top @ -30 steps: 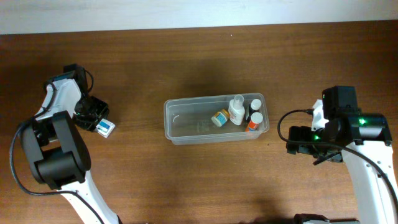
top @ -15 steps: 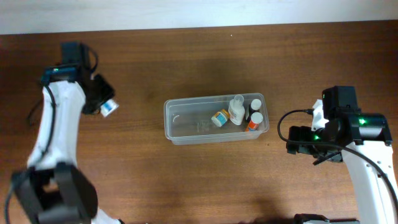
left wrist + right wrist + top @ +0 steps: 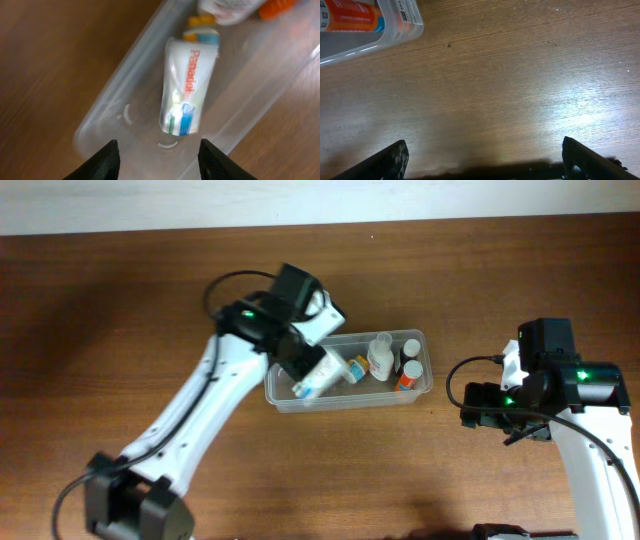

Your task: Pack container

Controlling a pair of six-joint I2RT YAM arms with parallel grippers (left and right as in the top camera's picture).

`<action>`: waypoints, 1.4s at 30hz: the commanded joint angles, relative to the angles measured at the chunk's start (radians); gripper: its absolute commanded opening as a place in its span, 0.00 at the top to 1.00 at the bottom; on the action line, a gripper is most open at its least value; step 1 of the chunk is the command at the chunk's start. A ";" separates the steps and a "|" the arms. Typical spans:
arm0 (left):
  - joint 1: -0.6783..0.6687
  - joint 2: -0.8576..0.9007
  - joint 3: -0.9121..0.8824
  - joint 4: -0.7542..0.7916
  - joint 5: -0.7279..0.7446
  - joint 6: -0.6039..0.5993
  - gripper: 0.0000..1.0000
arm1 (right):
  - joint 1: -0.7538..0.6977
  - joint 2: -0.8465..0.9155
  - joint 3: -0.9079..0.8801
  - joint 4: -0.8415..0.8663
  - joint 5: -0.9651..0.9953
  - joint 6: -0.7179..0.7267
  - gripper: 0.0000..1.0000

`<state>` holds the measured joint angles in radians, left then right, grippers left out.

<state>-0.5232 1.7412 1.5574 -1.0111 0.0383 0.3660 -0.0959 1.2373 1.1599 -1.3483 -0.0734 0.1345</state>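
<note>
Tabletop (image 3: 200, 290) of brown wood grain carries everything here. The left arm (image 3: 200, 415), white with black joints, reaches slantwise over it to the left half of the container. The right arm (image 3: 590, 440) is well apart, off the container's right end.

The container (image 3: 345, 406), a clear, shallow plastic tub with rounded corners and a rim, sits near the middle of the tabletop, long side across the overhead view.

The left jaws stand apart above the tub and grip nothing. Past their two black fingertips (image 3: 107, 157) the left wrist view shows a white box with red lettering and a blue-green end (image 3: 185, 90) falling slantwise into the tub (blurred). Its plain white end points at a small yellow-and-blue jar (image 3: 353, 369).

The right half of the tub is crowded: a white bottle with a clear top (image 3: 380, 358), an orange bottle with a white cap (image 3: 408, 375) and a dark bottle with a white cap (image 3: 411, 350) stand close together.

The right jaws are spread wide over bare wood, holding nothing, with the tub's corner and the orange bottle at the upper left of the right wrist view.
</note>
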 commanded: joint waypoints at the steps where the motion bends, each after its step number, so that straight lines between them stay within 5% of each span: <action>1: -0.031 0.085 -0.005 -0.003 -0.010 0.130 0.51 | -0.003 -0.002 0.001 0.003 -0.006 0.000 0.10; 6: -0.031 0.140 -0.005 0.004 -0.029 0.108 0.66 | -0.003 -0.002 0.001 0.003 -0.006 0.000 0.11; 15: 0.018 -0.023 0.001 0.054 -0.164 -0.085 0.63 | -0.003 -0.002 0.002 0.004 -0.006 0.000 0.11; 21: 0.169 -0.142 0.001 0.049 -0.163 -0.332 0.57 | 0.048 -0.002 0.062 0.031 -0.006 0.000 0.08; 22: 0.209 -0.156 0.001 0.049 -0.163 -0.373 0.18 | 0.072 -0.002 0.087 0.046 -0.005 0.000 0.05; 23: 0.237 -0.164 0.001 0.050 -0.163 -0.400 0.00 | 0.098 -0.002 0.114 0.067 -0.001 -0.001 0.02; 31: 0.507 -0.168 0.001 0.053 -0.161 -0.628 0.01 | 0.266 0.066 0.229 0.285 0.115 -0.072 0.02; 42: 0.582 -0.302 -0.057 -0.013 -0.061 -0.523 0.00 | 0.266 -0.057 0.211 0.325 0.149 0.022 0.02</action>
<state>0.0586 1.5623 1.5501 -1.0351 -0.0593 -0.1898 0.1627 1.2957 1.3773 -1.0203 0.0311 0.0952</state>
